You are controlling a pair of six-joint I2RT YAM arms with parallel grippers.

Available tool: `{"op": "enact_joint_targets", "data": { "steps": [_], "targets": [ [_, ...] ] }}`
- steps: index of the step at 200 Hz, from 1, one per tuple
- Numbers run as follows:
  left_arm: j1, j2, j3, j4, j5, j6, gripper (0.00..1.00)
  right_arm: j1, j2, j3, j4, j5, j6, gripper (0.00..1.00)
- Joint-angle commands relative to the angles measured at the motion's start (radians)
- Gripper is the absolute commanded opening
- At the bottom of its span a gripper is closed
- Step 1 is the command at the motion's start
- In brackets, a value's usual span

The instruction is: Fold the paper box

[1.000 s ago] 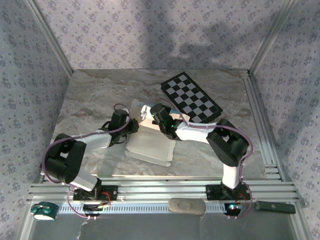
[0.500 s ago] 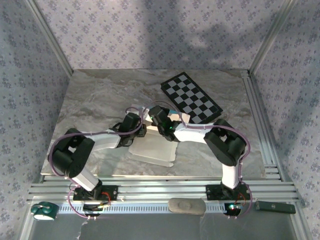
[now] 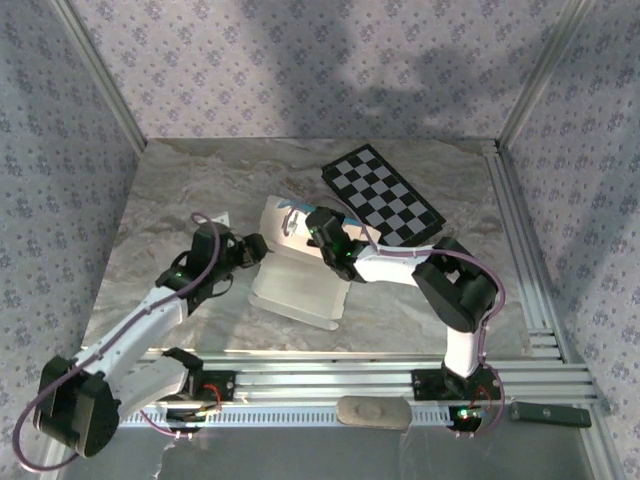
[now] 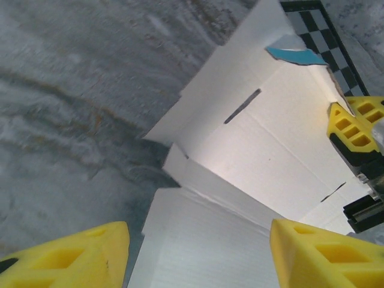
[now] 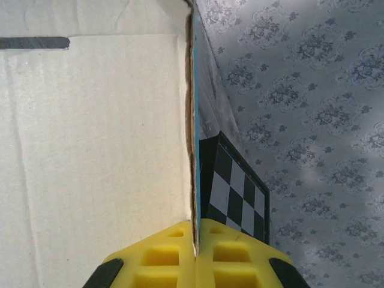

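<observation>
Left gripper [image 3: 247, 250]: withdrawn leftward off the white thin-cardboard paper box [image 3: 300, 285] with the turquoise outer face, and now just beside its left edge. The jaws, closed a second ago, now stand apart. Left arm: elbow swung down to the near-left corner, forearm stretched out. The box spreads wider than half a second ago.
</observation>
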State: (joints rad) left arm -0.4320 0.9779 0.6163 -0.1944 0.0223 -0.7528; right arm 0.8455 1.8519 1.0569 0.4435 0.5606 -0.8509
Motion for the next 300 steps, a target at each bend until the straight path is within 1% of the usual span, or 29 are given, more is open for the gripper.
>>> {"op": "enact_joint_targets", "data": {
  "steps": [1,9,21,31,37,46,56,74,84,92,98,106,132,152,168,177,192,206,220,232,253,281,290,300],
  "targets": [
    [0.088,-0.049,0.035,-0.09,0.132,-0.091,0.6,-0.001,-0.026,-0.025,0.042,-0.027,-0.023,0.0],
    [0.116,-0.042,0.062,-0.074,0.155,-0.043,0.58,-0.002,-0.026,-0.035,0.061,-0.034,-0.038,0.0],
    [0.141,0.017,0.129,-0.085,0.138,0.084,0.56,-0.008,-0.027,-0.046,0.083,-0.044,-0.059,0.0],
    [0.157,0.112,0.191,-0.115,0.095,0.191,0.52,-0.015,-0.034,-0.046,0.079,-0.059,-0.066,0.0],
    [0.172,0.169,0.217,-0.104,0.111,0.244,0.48,-0.019,-0.042,-0.05,0.077,-0.074,-0.069,0.0],
    [0.18,0.251,0.234,-0.056,0.147,0.321,0.42,-0.028,-0.053,-0.055,0.075,-0.098,-0.072,0.0],
    [0.179,0.31,0.223,0.026,0.159,0.388,0.4,-0.037,-0.065,-0.059,0.068,-0.121,-0.076,0.0],
    [0.181,0.345,0.152,0.239,0.199,0.442,0.35,-0.059,-0.083,-0.068,0.06,-0.158,-0.099,0.0],
    [0.174,0.335,0.086,0.385,0.212,0.463,0.35,-0.07,-0.092,-0.072,0.056,-0.175,-0.112,0.0],
    [0.162,0.329,0.028,0.494,0.193,0.48,0.38,-0.078,-0.104,-0.075,0.05,-0.197,-0.118,0.0],
    [0.157,0.332,0.012,0.532,0.177,0.488,0.4,-0.084,-0.111,-0.075,0.041,-0.218,-0.124,0.0],
    [0.153,0.348,0.01,0.563,0.182,0.498,0.42,-0.089,-0.117,-0.073,0.039,-0.237,-0.133,0.0],
    [0.103,0.389,0.017,0.617,0.216,0.553,0.44,-0.082,-0.093,-0.044,0.024,-0.232,-0.176,0.0],
    [0.101,0.384,-0.004,0.646,0.23,0.54,0.45,-0.074,-0.067,-0.034,0.033,-0.212,-0.202,0.0],
    [0.093,0.383,-0.005,0.639,0.238,0.554,0.46,-0.069,-0.06,-0.038,0.047,-0.209,-0.202,0.0],
    [0.079,0.398,0.016,0.58,0.2,0.584,0.47,-0.065,-0.059,-0.039,0.044,-0.209,-0.202,0.0],
    [0.064,0.436,0.059,0.501,0.102,0.633,0.47,-0.054,-0.057,-0.041,0.052,-0.203,-0.212,0.0],
    [0.064,0.444,0.04,0.532,0.054,0.641,0.48,-0.047,-0.06,-0.044,0.052,-0.202,-0.213,0.0],
    [0.064,0.446,0.017,0.573,0.053,0.654,0.49,-0.045,-0.067,-0.047,0.052,-0.205,-0.206,0.0],
    [0.064,0.456,0.02,0.579,0.079,0.666,0.49,-0.046,-0.074,-0.051,0.046,-0.216,-0.197,0.0],
    [0.079,0.501,0.026,0.624,0.194,0.666,0.49,-0.052,-0.084,-0.061,0.035,-0.242,-0.194,0.0],
    [0.082,0.545,0.045,0.652,0.324,0.661,0.44,-0.06,-0.098,-0.064,0.016,-0.265,-0.191,0.0],
    [0.077,0.548,0.055,0.636,0.339,0.662,0.43,-0.062,-0.102,-0.066,0.01,-0.272,-0.189,0.0],
    [0.068,0.544,0.056,0.624,0.32,0.667,0.39,-0.064,-0.105,-0.066,0.011,-0.273,-0.185,0.0]
  ]
}}
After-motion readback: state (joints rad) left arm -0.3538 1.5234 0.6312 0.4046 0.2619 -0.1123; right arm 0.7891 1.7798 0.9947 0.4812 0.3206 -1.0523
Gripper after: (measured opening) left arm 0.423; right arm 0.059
